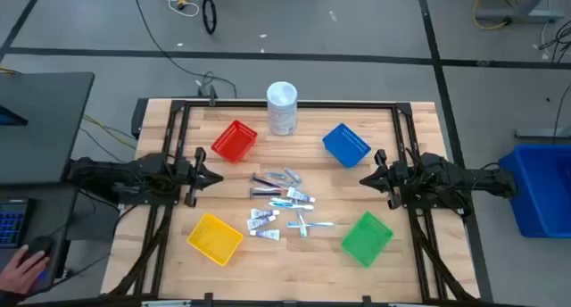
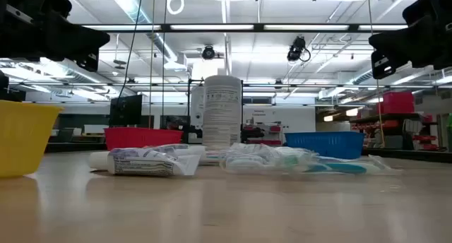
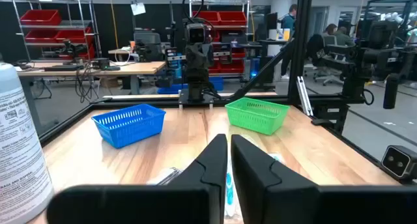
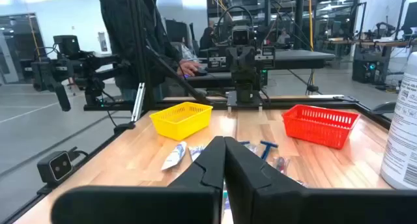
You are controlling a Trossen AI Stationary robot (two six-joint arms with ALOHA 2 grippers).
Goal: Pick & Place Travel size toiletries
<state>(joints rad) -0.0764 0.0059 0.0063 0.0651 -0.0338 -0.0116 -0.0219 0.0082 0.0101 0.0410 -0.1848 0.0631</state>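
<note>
The travel size toiletries (image 1: 281,204) lie in a loose heap on the wooden table's middle: white tubes, pale-blue sticks, grey packets; they also show in the low view (image 2: 212,159). My left gripper (image 1: 219,178) hangs shut above the table, left of the heap, pointing toward it; its fingers (image 3: 228,160) hold nothing. My right gripper (image 1: 362,179) hangs shut to the right of the heap, facing it, with nothing between its fingers (image 4: 224,157).
Four small baskets ring the heap: red (image 1: 235,141) far left, blue (image 1: 345,145) far right, yellow (image 1: 215,238) near left, green (image 1: 367,238) near right. A tall white cylindrical container (image 1: 282,108) stands at the far edge. A person's hand (image 1: 22,269) rests left of the table.
</note>
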